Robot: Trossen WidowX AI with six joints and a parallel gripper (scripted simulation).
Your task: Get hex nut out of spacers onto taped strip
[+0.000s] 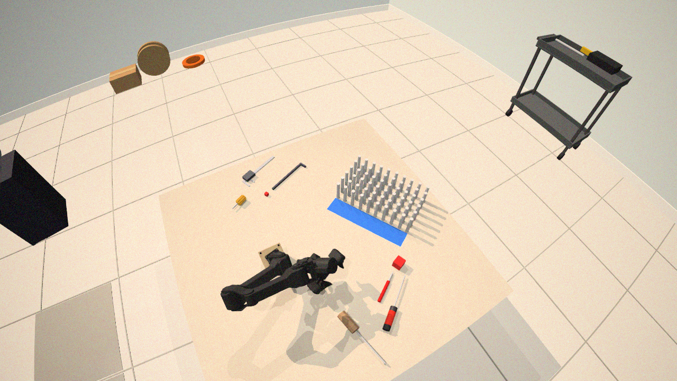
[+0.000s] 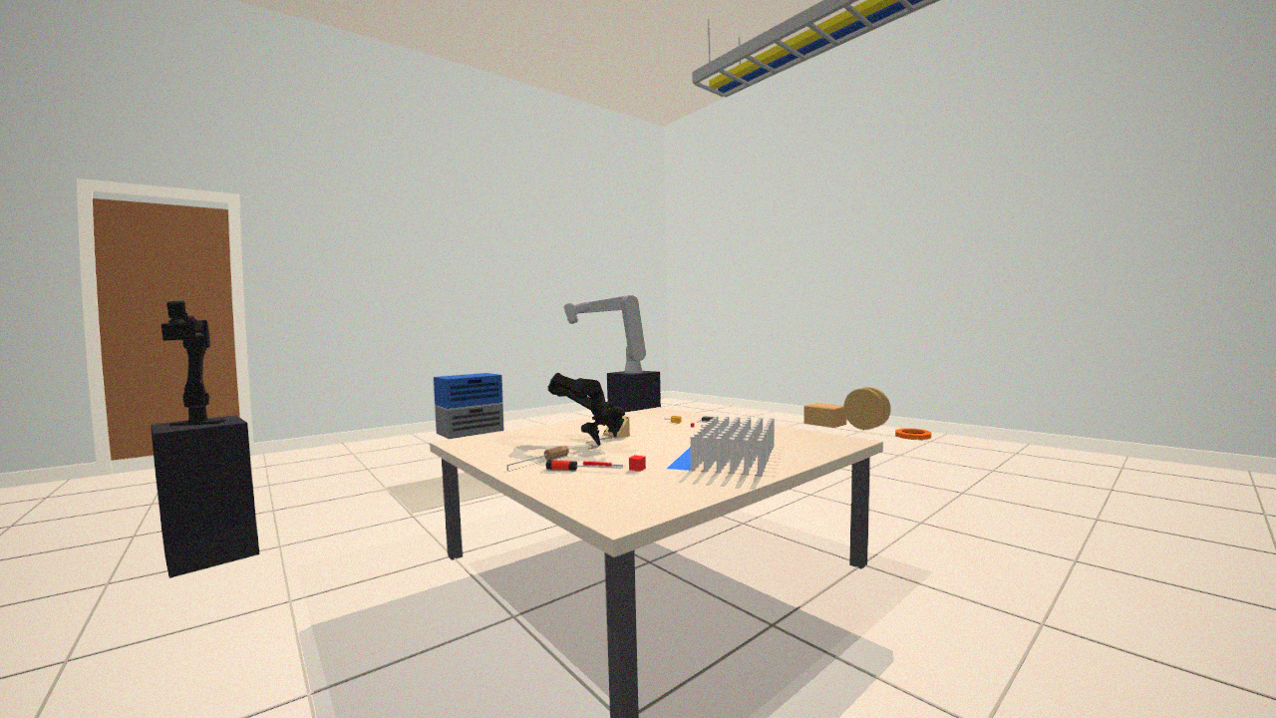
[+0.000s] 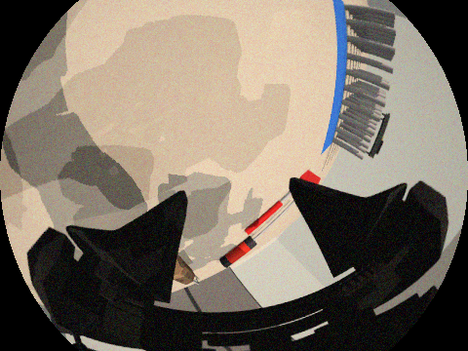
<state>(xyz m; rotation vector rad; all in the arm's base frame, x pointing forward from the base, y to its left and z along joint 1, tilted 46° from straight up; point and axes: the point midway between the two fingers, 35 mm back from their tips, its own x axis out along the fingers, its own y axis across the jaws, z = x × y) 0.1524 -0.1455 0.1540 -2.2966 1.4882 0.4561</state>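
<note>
Black and wide apart, our pincer (image 1: 333, 275) (image 2: 592, 433) (image 3: 238, 190) hangs over the tabletop (image 1: 212, 227) (image 2: 615, 527) (image 3: 195, 97) with nothing between its fingers; we see the grey metal spacers (image 1: 378, 194) (image 2: 733, 442) (image 3: 366, 88) standing in rows behind the blue taped strip (image 1: 366, 221) (image 2: 681, 459) (image 3: 339, 63), a black hooked tool (image 1: 287, 177) lying well apart from them, but we cannot make out the hex nut among the spacers

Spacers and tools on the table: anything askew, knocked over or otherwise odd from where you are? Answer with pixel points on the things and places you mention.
Nothing clearly stands out. The spacers (image 1: 383, 196) (image 2: 731, 442) look upright behind the blue tape (image 1: 366, 221) (image 2: 680, 460) (image 3: 339, 73), none visibly toppled. The tools lie scattered at different angles, which seems normal. I can't make out the nut among the spacers.
</note>
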